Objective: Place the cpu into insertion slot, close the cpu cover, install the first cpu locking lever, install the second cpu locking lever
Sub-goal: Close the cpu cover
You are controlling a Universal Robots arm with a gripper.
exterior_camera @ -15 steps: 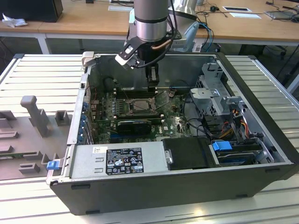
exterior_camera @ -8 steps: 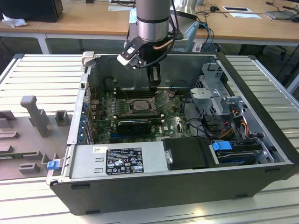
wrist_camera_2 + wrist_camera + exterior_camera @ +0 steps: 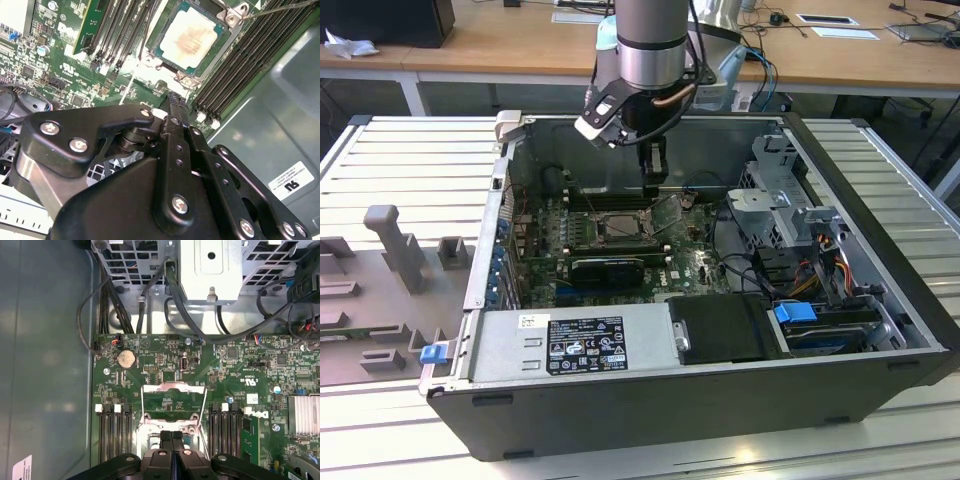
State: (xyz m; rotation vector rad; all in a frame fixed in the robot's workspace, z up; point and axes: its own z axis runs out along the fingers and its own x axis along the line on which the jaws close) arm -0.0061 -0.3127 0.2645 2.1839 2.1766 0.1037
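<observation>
I have an open drop from above into the case (image 3: 670, 410) over the insertion slot (image 3: 181, 76), where my gripper (image 3: 653, 185) hangs with its fingers pressed together. The raised cpu cover (image 3: 667, 210) stands tilted just beside it (its thin lever wires (image 3: 142, 405) stick up too), and memory slots (image 3: 114, 435) flank the socket on both sides. Toward the exterior view's right the drive cage (image 3: 775, 195) and looped black cables (image 3: 190, 315) crowd the space, and the power supply (image 3: 510, 345) walls off the near side.
</observation>
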